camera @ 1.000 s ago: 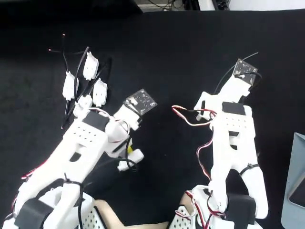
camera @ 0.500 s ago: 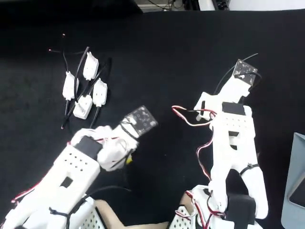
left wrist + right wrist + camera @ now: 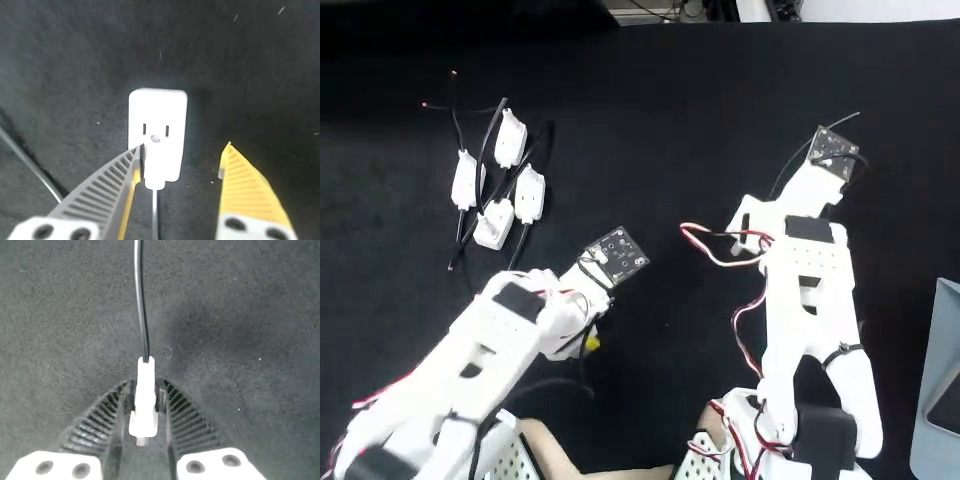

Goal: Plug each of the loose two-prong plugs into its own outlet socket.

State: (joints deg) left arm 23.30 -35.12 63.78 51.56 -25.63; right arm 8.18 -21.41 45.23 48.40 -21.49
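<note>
In the upper left of the high view, a cluster of small white plastic connector blocks (image 3: 528,193) on thin black cords lies on the black cloth-covered table (image 3: 670,110). Whether each block is a plug or a socket cannot be told.

The white left arm (image 3: 490,340) slants up from the lower left corner toward the middle. In its wrist view, a white rectangular plastic outlet socket (image 3: 157,132) with two slots and a centre screw lies flat on the cloth at mid-frame. The left gripper (image 3: 182,149) is spread wide around the socket's lower end. Its grey ribbed finger (image 3: 107,185) touches the socket's lower left edge. The yellow ribbed finger (image 3: 245,185) stands apart at lower right.

Right of centre in the high view, the white right arm (image 3: 805,290) points toward the upper right. In its wrist view, the right gripper (image 3: 144,386) is clamped narrowly on a slim white two-prong plug (image 3: 144,405) at lower middle. The plug's thin black cord (image 3: 141,300) runs straight to the top edge.

A pale grey flat object (image 3: 938,380) sits at the right edge of the high view.
</note>
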